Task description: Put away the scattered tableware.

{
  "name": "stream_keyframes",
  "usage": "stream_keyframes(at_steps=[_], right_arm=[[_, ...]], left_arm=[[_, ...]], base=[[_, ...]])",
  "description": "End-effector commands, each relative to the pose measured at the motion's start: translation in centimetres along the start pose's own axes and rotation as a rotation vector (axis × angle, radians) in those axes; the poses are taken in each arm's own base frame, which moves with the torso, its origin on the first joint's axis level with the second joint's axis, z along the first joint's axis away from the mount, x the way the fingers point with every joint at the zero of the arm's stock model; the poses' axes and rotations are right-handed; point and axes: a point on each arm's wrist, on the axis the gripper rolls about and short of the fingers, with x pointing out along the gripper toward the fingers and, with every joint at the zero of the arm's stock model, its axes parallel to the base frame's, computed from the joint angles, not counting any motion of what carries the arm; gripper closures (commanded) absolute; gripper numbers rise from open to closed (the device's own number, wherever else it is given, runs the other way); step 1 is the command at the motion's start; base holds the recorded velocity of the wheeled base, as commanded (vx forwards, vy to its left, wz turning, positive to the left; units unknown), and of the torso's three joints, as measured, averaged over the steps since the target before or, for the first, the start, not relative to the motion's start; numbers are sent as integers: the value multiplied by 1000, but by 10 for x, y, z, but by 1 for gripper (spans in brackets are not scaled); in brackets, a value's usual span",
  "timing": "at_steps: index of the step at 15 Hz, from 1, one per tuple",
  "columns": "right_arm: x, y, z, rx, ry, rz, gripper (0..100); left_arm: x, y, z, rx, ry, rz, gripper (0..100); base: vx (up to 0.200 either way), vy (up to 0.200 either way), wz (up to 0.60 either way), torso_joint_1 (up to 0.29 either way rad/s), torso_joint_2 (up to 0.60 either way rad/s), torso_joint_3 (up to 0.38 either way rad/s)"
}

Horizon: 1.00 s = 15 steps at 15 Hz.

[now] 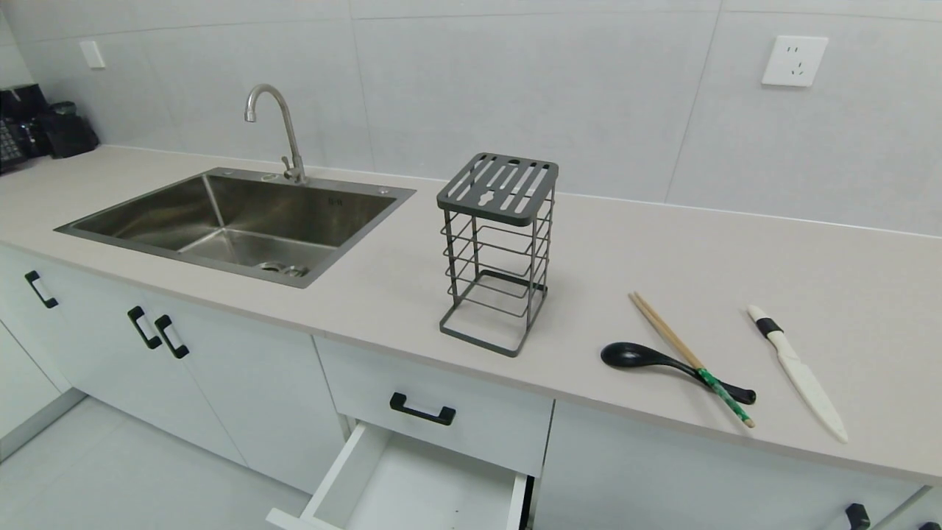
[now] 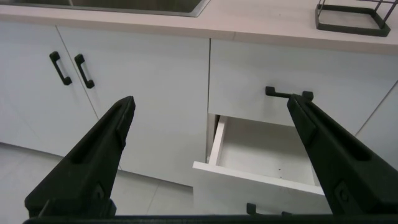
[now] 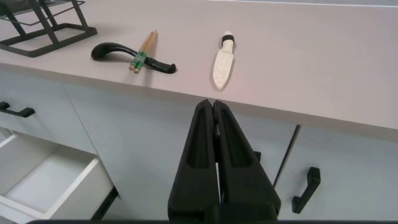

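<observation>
Pale countertop (image 1: 662, 250) runs along a grey tiled wall, and the scattered tableware lies on its right-hand stretch near the front edge. Taking the head view as a clock face centred on the chopsticks (image 1: 662, 327), the pair points from eleven o'clock down to five o'clock, wooden with a green band near the lower end. They cross over the handle of the black spoon (image 1: 629, 355), touching it; the spoon's bowl sits at about eight o'clock from them and its handle tip ends near the counter edge. The white knife (image 1: 798, 375), with a dark band by its handle, lies apart from both at three o'clock, slanted much as the chopsticks are.

At nine o'clock from the spoon, well apart, the grey wire rack (image 1: 497, 250) stands upright with its slotted top plate. Further round, at ten o'clock, is the steel sink (image 1: 221, 221) with its curved faucet (image 1: 283, 125) behind it. At seven o'clock, below the counter, a white drawer (image 1: 335, 471) stands pulled out. A wall socket (image 1: 793, 61) sits at one o'clock.

My left gripper (image 2: 210, 106) hangs low before the cabinet fronts, facing that drawer, its fingers (image 2: 112, 134) spread wide with nothing between them. My right gripper (image 3: 212, 106) hovers off the counter's front edge, facing the knife, its fingers (image 3: 202, 137) pressed flat together and holding nothing.
</observation>
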Motion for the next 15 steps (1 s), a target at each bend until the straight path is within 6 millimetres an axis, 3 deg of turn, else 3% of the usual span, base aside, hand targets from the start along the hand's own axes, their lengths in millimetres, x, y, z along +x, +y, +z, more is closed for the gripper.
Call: stream_keyframes(at_steps=[1, 8, 10, 11, 13, 15], right_arm=[[0, 0, 0, -2, 2, 2, 0], [0, 0, 1, -23, -4, 5, 0], [-16, 1, 71, -28, -291, 18, 0], [-22, 2, 97, -35, -344, 53, 0], [-24, 4, 112, -45, -330, 121, 0], [-7, 6, 125, -45, -193, 215, 0]], left_arm=[[0, 0, 0, 0, 1, 0, 0], [0, 0, 0, 0, 1, 0, 0], [0, 0, 0, 0, 1, 0, 0], [0, 0, 0, 0, 1, 0, 0], [0, 0, 0, 0, 1, 0, 0], [0, 0, 0, 0, 1, 0, 0]], base=[[0, 0, 0, 0, 0, 0], [0, 0, 0, 0, 0, 0], [0, 0, 0, 0, 0, 0], [0, 0, 0, 0, 0, 0], [0, 0, 0, 0, 0, 0], [0, 0, 0, 0, 0, 0]])
